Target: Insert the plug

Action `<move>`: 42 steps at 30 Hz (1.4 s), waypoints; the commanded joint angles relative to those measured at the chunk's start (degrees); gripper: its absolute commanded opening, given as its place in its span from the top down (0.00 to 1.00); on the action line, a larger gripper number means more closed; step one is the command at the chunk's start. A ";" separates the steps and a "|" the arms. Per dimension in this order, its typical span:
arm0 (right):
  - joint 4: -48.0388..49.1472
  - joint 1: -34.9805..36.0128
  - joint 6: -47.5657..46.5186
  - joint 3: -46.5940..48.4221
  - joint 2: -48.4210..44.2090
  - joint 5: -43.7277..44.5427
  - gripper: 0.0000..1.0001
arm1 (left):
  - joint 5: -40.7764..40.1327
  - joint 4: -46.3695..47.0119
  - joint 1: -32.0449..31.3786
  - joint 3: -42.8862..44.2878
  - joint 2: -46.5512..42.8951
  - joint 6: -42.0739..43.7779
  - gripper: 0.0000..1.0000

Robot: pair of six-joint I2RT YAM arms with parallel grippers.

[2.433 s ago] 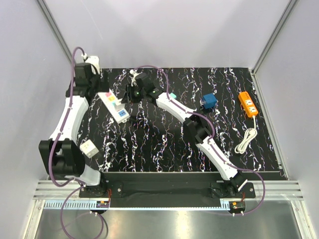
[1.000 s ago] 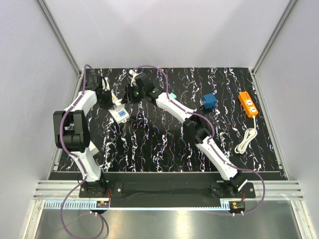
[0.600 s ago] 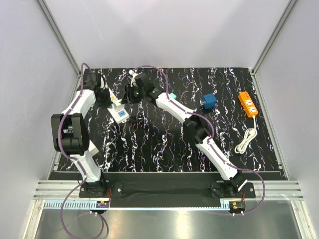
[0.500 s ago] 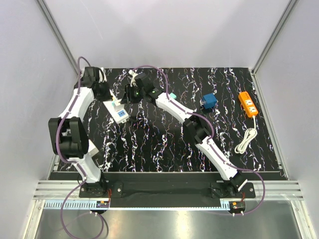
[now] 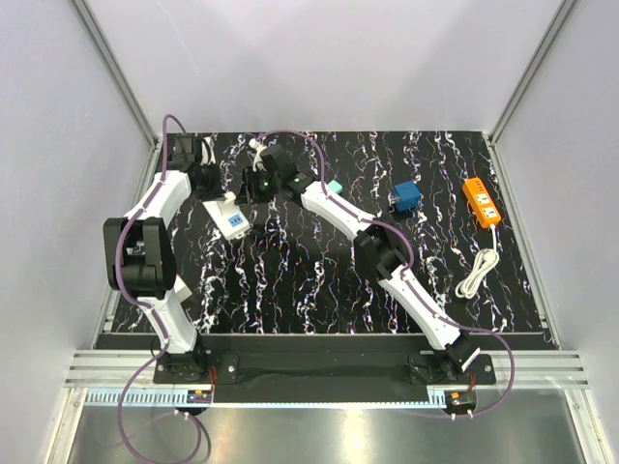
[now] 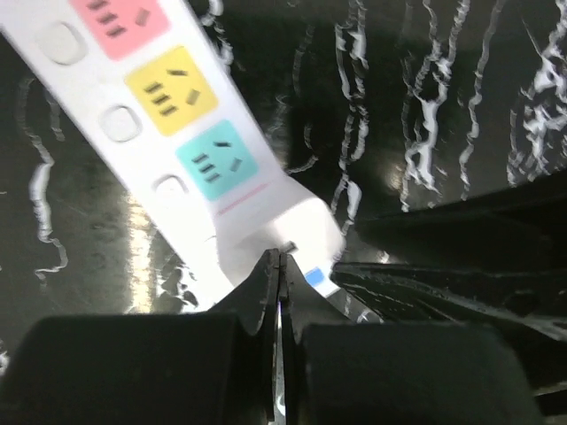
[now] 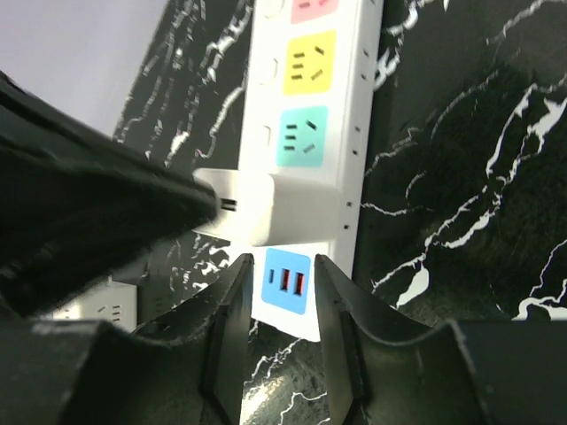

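Note:
A white power strip point(image 5: 232, 220) with pink, yellow and teal sockets lies at the far left of the table. A white block-shaped plug point(image 7: 266, 208) stands on the strip point(image 7: 350, 115) between the teal socket and the blue USB panel; no prongs show. My left gripper point(image 6: 277, 257) is shut with nothing in it, its tip against the plug point(image 6: 283, 221). My right gripper point(image 7: 282, 261) hovers open over the strip's USB end, its fingers apart and nothing between them. From above, the left gripper point(image 5: 211, 184) and right gripper point(image 5: 250, 188) flank the plug point(image 5: 229, 199).
A blue cube point(image 5: 405, 197), an orange power strip point(image 5: 481, 201) and its coiled white cable point(image 5: 476, 273) lie at the right. A small teal block point(image 5: 335, 187) sits beside the right arm. Grey walls stand close behind and left of the strip.
The left arm has swung in from its outstretched pose, and its wrist has shifted about by the strip's far end. The right arm has held still over the strip.

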 commanded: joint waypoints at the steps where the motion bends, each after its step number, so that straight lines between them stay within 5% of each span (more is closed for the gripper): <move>1: -2.62 1.32 -1.06 0.40 1.55 0.33 0.59 | -5.78 -0.67 0.23 -1.91 3.09 0.01 1.00; 13: -2.97 1.23 -2.72 -1.80 -2.65 0.42 0.56 | -3.68 -1.89 0.23 2.38 0.90 0.89 0.98; 15: -3.05 1.05 -3.78 -5.57 -5.20 0.95 0.53 | -4.72 -4.18 0.23 4.50 -0.42 -0.07 0.86; 16: -3.06 1.05 -4.04 -6.97 -8.17 1.82 0.49 | -7.51 -4.88 0.23 5.64 -1.12 -0.60 0.61; 17: -3.06 1.05 -4.57 -10.38 -9.60 2.26 0.47 | -9.02 -4.97 0.23 5.82 -1.91 -1.91 0.49; 20: -3.05 0.97 -5.01 -17.85 -15.84 3.58 0.36 | -16.22 -4.80 0.49 4.86 -4.38 -4.02 0.27; 23: -2.79 1.05 -6.15 -26.11 -22.43 4.99 0.31 | -20.81 -4.80 1.63 3.90 -4.47 -6.57 0.24; 25: -2.00 0.97 -6.77 -30.35 -27.59 6.65 0.30 | -17.76 -4.54 3.82 3.54 -3.42 -8.16 0.32; 26: -0.96 1.05 -7.47 -34.72 -29.37 7.10 0.30 | -16.52 -4.27 4.53 3.37 -2.20 -9.29 0.47; 31: 2.83 0.97 -9.14 -48.54 -42.36 9.73 0.32 | -19.64 -3.92 5.94 2.93 1.68 -9.74 0.91; 34: 5.38 0.62 -9.40 -55.93 -48.34 10.87 0.33 | -20.99 -3.66 5.86 2.23 3.79 -10.53 1.00; 42: 11.27 0.35 -6.60 -67.01 -57.07 9.83 0.36 | -13.52 0.91 4.63 -1.37 7.31 -14.49 1.00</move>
